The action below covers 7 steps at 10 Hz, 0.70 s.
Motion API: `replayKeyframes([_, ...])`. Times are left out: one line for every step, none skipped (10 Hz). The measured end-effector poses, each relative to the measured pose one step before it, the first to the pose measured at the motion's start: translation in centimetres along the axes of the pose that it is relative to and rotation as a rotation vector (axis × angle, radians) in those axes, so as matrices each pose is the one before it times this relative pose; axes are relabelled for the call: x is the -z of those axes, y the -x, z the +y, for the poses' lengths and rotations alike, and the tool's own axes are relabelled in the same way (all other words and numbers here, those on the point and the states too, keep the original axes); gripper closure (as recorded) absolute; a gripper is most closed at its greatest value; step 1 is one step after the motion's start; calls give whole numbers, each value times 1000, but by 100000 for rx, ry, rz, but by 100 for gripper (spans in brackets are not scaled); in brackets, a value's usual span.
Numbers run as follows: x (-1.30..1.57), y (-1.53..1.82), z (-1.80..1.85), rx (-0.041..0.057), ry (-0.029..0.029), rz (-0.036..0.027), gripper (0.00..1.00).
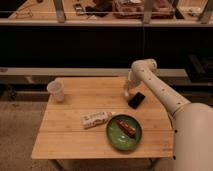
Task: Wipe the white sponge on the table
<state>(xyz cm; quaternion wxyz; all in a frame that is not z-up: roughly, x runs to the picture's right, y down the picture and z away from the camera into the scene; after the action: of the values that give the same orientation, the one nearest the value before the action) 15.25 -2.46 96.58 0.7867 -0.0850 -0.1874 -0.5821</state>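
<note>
My gripper (127,93) hangs down at the back right of the light wooden table (70,137), just left of the black phone (136,100) and close to the tabletop. The white arm reaches in from the lower right and bends at an elbow (142,66) above the table's far edge. The white sponge does not show as a separate object; it may be under or in the gripper, and I cannot tell which.
A translucent white cup (56,91) stands at the back left. A long white printed packet (96,119) lies mid-table. A green plate (114,141) holding a brown snack bar (126,127) sits at the front right. A dark counter runs behind the table.
</note>
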Motion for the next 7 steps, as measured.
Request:
replayKeyframes([-784,-440,-939,1275,284,-995,100])
replayKeyframes([-858,-357,-1363,1895,-45,-1294,100])
replayKeyframes([-870,-256,-1691,2598,-233,-1471,100])
replayKeyframes([-695,-190,-1576,2725,-204,-1172,100])
replayKeyframes([-763,-7,-1914,3757,-209,-1409,100])
replayKeyframes([-865,342,-2399,4920,-716,-1994,100])
replayKeyframes([-594,449,-1543,3154,-909,-1707,100])
